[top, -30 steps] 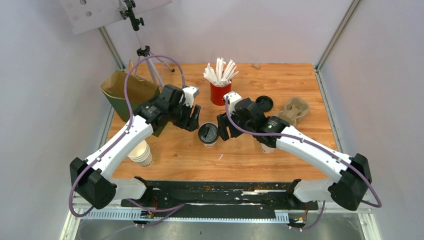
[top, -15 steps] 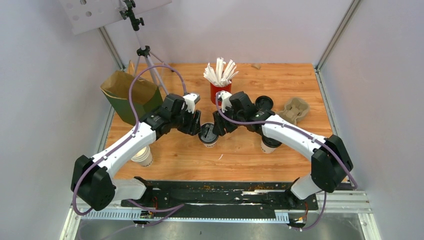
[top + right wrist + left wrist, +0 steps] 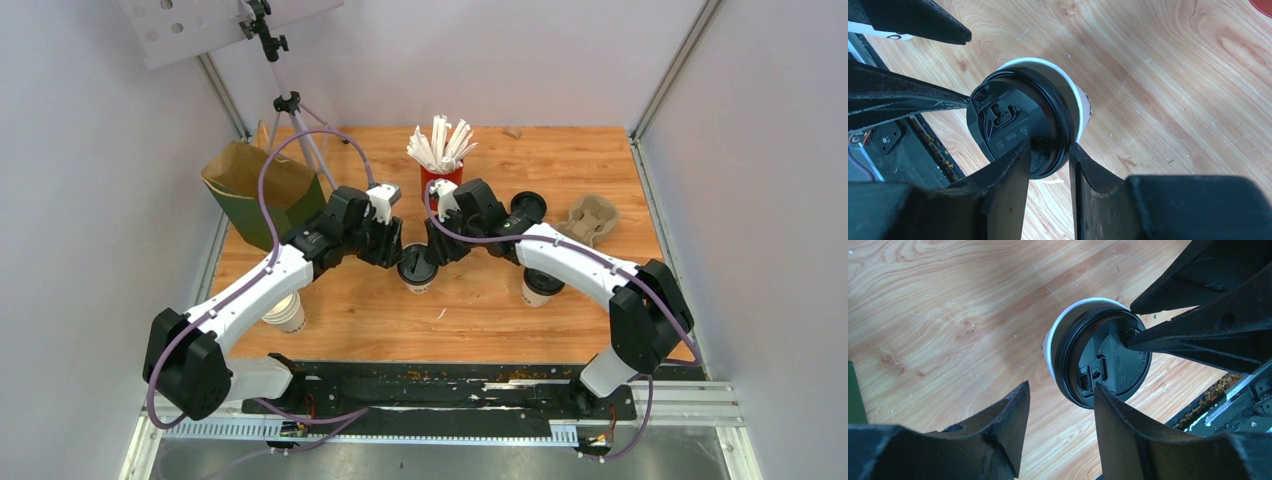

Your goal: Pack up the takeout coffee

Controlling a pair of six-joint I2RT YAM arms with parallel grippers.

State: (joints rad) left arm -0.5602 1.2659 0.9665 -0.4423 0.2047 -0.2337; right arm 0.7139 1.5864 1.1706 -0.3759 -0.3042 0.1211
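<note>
Black lid (image 3: 1013,125) is sitting pinched in the right end effector (image 3: 1049,146); the half-open left end effector (image 3: 1062,387) is crowding in, possibly tipping the takeout coffee (image 3: 417,268).

A test lab: pale wall panels (image 3: 520,60) on aluminium posts (image 3: 673,70) enclose a wooden tabletop (image 3: 480,310) (grey tripod (image 3: 288,101) back left).

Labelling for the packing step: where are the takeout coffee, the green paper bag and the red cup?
takeout coffee (image 3: 416,266), top external view, black lid
green paper bag (image 3: 245,215), top external view, green side wall
red cup (image 3: 445,176), top external view, red wall
</note>
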